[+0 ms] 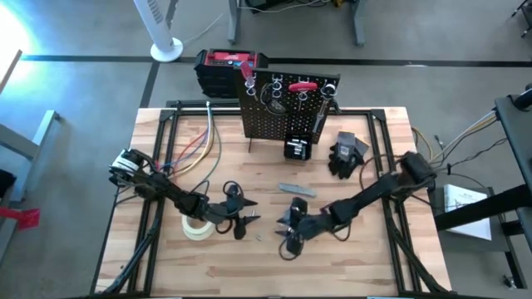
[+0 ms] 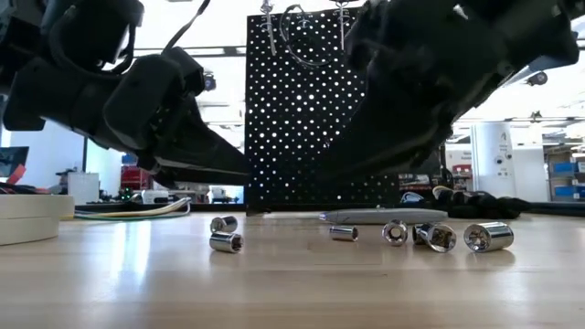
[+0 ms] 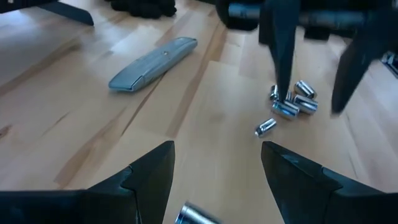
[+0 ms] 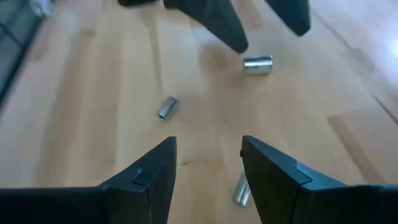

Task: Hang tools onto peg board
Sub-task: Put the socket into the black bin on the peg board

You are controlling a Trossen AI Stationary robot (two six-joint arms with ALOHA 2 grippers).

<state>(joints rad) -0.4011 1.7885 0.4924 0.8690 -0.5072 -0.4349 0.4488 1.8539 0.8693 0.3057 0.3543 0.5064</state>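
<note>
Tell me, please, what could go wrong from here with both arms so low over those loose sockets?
1. The round sockets lie loose on the table; a nudge from the open right pincer might roll them away.
2. The open left pincer faces it closely, so the two could collide.

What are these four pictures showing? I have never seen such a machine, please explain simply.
It is a robot with two dark arms at a wooden table. One picture looks down from above, one looks level across the table top, and two come from cameras on the wrists. The left gripper and the right gripper both hang low with fingers open, holding nothing. Between them lie small silvery sockets. A grey utility knife, a tape roll and black gloves also lie there. Behind stands the black peg board.
</note>
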